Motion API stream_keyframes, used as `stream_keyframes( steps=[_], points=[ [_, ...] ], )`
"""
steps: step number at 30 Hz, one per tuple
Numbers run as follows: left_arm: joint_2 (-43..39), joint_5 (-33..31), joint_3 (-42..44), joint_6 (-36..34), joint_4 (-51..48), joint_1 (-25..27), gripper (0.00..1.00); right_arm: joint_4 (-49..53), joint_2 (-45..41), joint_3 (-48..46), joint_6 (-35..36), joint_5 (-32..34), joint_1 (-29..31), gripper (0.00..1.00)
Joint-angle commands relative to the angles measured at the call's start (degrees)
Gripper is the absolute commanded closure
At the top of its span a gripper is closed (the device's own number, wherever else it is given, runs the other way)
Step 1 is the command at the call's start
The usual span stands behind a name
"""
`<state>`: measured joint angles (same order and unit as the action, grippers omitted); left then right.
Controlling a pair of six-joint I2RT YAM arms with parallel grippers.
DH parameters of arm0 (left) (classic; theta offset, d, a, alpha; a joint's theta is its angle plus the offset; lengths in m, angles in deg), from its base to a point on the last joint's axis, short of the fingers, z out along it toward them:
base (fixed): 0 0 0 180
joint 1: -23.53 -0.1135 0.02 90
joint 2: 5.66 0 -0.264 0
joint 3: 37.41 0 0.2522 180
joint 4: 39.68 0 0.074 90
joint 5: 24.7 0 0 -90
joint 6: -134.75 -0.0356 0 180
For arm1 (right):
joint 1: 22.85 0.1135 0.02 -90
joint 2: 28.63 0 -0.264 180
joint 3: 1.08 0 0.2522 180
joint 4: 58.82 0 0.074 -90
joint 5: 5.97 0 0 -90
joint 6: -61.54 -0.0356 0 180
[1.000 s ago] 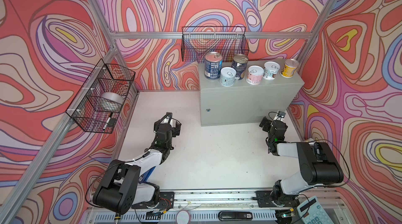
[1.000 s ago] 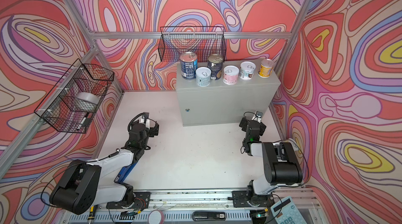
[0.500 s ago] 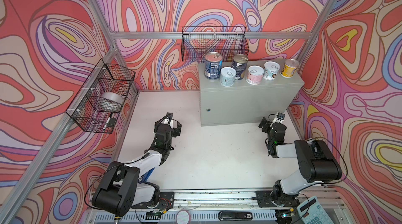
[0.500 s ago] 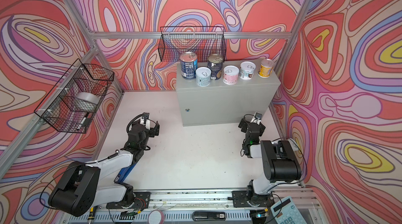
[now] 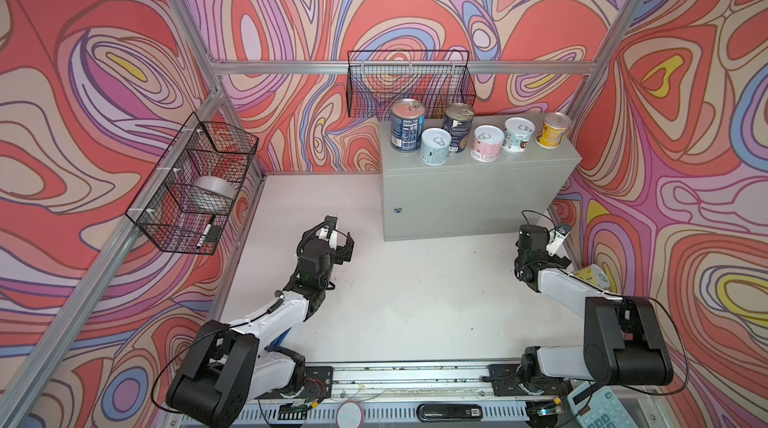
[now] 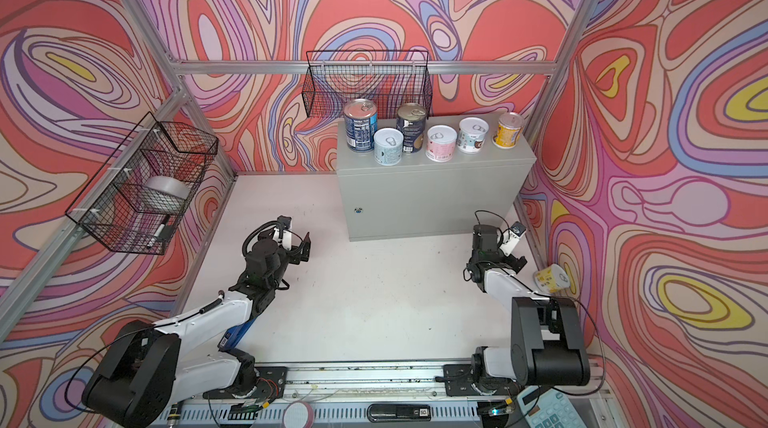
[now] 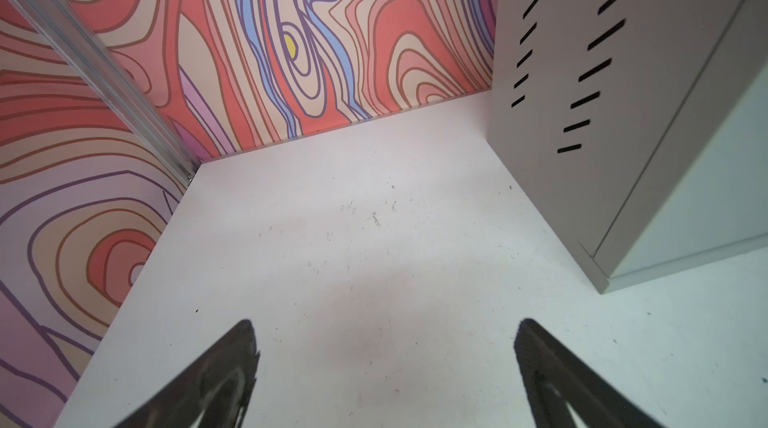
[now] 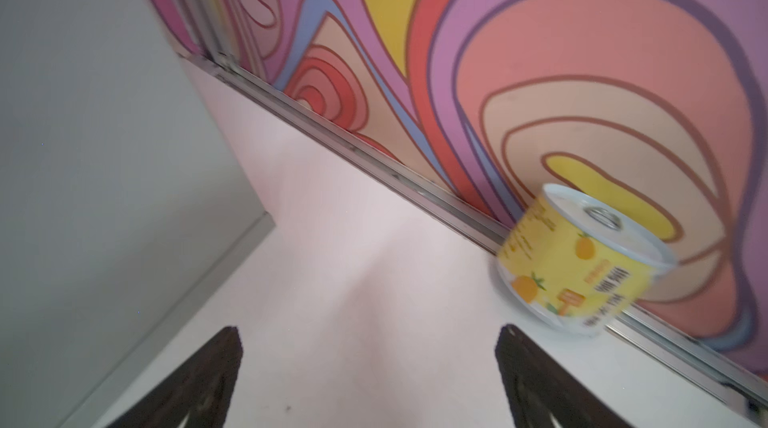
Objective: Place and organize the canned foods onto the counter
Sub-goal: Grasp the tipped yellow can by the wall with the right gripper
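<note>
- We had six tins (image 5: 486, 143) standing on the counter (image 5: 478, 197), tall ones toward the left, so the sorting looked mostly done.
- One yellow tin (image 8: 582, 259) sat on the floor (image 5: 415, 301), probably our last pickup.
- Our right gripper (image 8: 368, 334) hung near it, fingers spread, holding nothing.
- The left gripper (image 7: 384, 326) was spread and empty too, parked clear.

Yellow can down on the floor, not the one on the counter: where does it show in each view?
In a top view: floor yellow can at the floor's right edge, beside the right arm.
In a top view: same spot, lid showing.
Left wrist: not in it.
Right wrist: against the wall rail, beyond the open right pincer.
Shared landmark: the grey counter, in all four.
</note>
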<state>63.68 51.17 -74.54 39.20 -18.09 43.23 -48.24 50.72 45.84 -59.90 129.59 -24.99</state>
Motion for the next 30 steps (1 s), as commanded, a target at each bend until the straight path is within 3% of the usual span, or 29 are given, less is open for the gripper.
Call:
stream_keyframes(
  steps=[1,7,13,16,20,24,30],
  points=[
    [-0.87,0.57,-1.3,0.96,-2.51,0.73,0.0,15.25,0.98,2.73,-9.51,9.63,-0.07,0.01],
    [-1.24,0.94,-1.93,0.99,-3.6,3.29,0.0,13.41,-2.76,-0.33,-9.91,10.23,-2.05,0.01],
    [-3.66,0.67,-5.2,2.5,-8.23,8.23,0.0,7.06,-11.54,-5.59,-3.21,6.22,-7.43,0.02],
    [-3.87,2.61,-5.62,5.13,-8.37,9.72,0.0,3.98,-14.19,-7.55,-1.22,0.58,-12.35,0.01],
    [-3.47,4.48,-9.95,7.55,-10.71,11.73,0.0,4.5,-12.33,-6.52,-2.89,-5.1,-17.55,0.02],
    [-2.74,4.71,-11.43,7.82,-12.65,14.18,0.0,6.38,-8.77,-4.16,-4.47,-5.15,-18.01,0.02],
    [-2.04,5.12,-12.57,8.96,-15.05,15.52,0.0,2.7,-9.21,-7.06,-5.01,-11.16,-22.22,0.03]
  ],
)
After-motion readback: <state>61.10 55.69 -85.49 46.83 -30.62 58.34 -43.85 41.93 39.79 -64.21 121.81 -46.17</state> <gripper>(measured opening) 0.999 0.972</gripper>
